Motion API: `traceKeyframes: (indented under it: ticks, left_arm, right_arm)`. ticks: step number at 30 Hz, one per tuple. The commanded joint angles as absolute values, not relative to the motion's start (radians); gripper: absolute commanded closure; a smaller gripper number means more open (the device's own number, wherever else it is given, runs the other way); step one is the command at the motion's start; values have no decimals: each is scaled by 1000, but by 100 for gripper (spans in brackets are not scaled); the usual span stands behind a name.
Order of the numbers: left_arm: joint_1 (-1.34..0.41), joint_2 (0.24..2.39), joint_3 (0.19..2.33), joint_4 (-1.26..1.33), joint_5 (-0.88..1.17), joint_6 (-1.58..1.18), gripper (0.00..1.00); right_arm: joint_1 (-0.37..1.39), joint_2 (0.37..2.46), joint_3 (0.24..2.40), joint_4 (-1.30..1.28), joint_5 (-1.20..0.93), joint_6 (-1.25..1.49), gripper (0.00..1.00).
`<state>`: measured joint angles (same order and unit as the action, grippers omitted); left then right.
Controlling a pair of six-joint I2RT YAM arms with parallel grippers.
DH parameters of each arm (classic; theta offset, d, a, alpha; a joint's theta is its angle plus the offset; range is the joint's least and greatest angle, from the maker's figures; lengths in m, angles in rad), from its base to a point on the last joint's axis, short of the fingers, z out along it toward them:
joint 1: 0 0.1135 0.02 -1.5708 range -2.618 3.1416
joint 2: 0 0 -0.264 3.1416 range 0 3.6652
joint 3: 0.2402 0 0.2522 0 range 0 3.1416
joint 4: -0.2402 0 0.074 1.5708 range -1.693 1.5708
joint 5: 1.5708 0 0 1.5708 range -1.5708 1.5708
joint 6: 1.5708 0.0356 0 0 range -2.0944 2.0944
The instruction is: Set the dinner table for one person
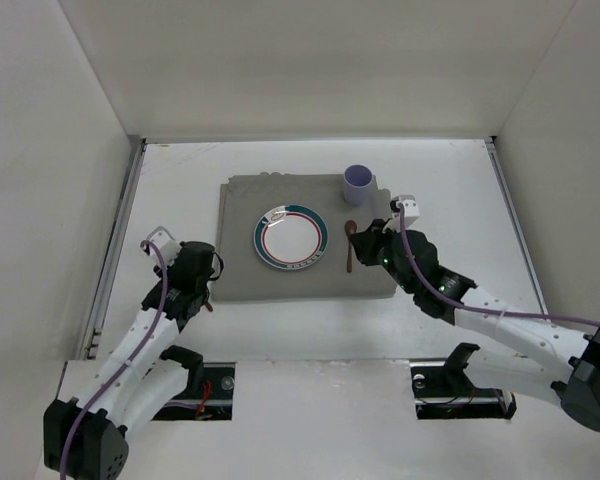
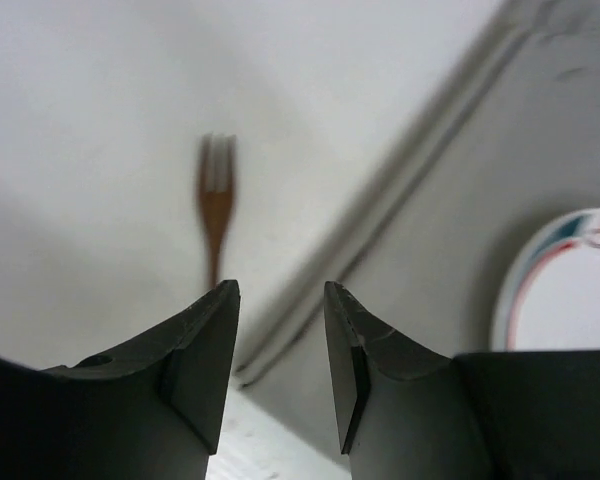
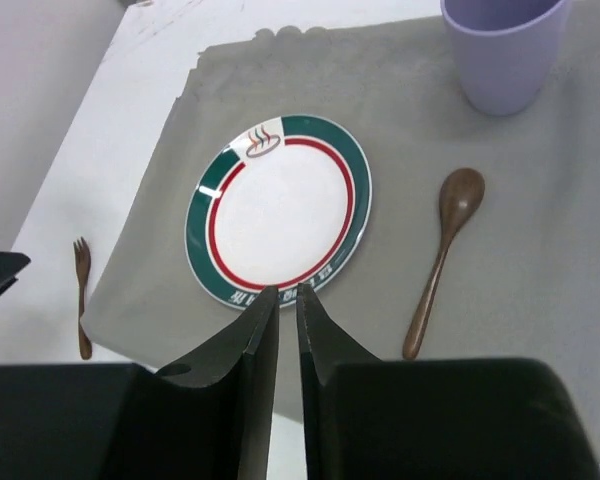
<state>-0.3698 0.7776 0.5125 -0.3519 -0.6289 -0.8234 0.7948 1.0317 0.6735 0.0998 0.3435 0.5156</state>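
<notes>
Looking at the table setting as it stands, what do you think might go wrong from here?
1. The fork lies flat on the bare table beside the placemat, off its left edge. The open left gripper might slide it instead of lifting it, or snag the placemat and shift the plate.
2. The right gripper hangs close to the spoon and plate, so a careless swing may knock the spoon askew.
</notes>
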Motion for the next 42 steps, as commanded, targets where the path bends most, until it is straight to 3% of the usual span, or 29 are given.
traceKeyframes:
  ticks: [1,10,20,22,27,32,37,42]
  left_arm:
    - [-302,801,502,-543,-600,-881,63]
    - [-245,992,483,-377,-554,-804,63]
    - [-212,1147,440,-275,-420,-824,69]
    - [-208,1147,434,-275,-423,-827,72]
    - [-185,1106,425,-302,-417,-824,94]
    - [-177,905,483,-420,-451,-769,96]
    - [-240,816,632,-433,-483,-625,96]
    - [-422,1053,790,-328,-442,-454,95]
  right_arm:
    - [795,1000,620,202,344,517,79]
    - [760,1040,600,230,287,545,71]
    - [754,1054,598,236,290,546,69]
    - [752,1057,598,236,287,549,69]
    - [746,1060,597,236,293,548,67]
    - [722,1062,592,236,288,557,66]
    - [719,1057,588,236,291,558,66]
    - [709,1037,577,239,302,558,66]
